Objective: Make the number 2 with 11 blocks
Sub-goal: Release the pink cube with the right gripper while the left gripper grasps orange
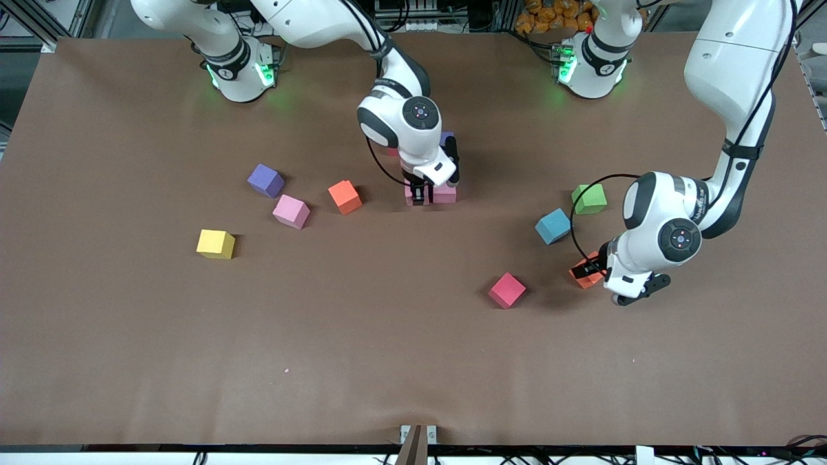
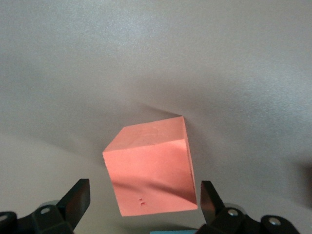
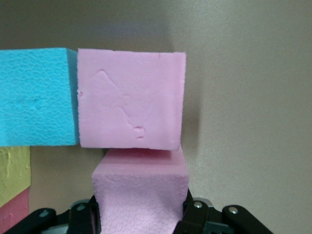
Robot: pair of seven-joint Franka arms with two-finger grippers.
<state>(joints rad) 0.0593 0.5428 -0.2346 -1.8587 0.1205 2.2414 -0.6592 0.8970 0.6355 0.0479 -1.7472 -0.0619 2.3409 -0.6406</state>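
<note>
My right gripper (image 1: 420,194) is shut on a pink block (image 3: 140,195), low over the middle of the table. That block lies against another pink block (image 3: 130,100), which touches a light blue block (image 3: 36,97). Yellow (image 3: 12,175) and red (image 3: 14,212) blocks show at the edge of the right wrist view. These make up part of the number 2 (image 1: 444,192), mostly hidden under the right arm in the front view. My left gripper (image 2: 144,200) is open around an orange block (image 2: 151,165) on the table, a finger (image 2: 78,197) on each side, apart from it.
Loose blocks lie toward the right arm's end: purple (image 1: 265,180), pink (image 1: 291,211), orange (image 1: 345,196), yellow (image 1: 216,244). Toward the left arm's end lie a light blue block (image 1: 553,226), a green cube (image 1: 589,198) and a red block (image 1: 507,290).
</note>
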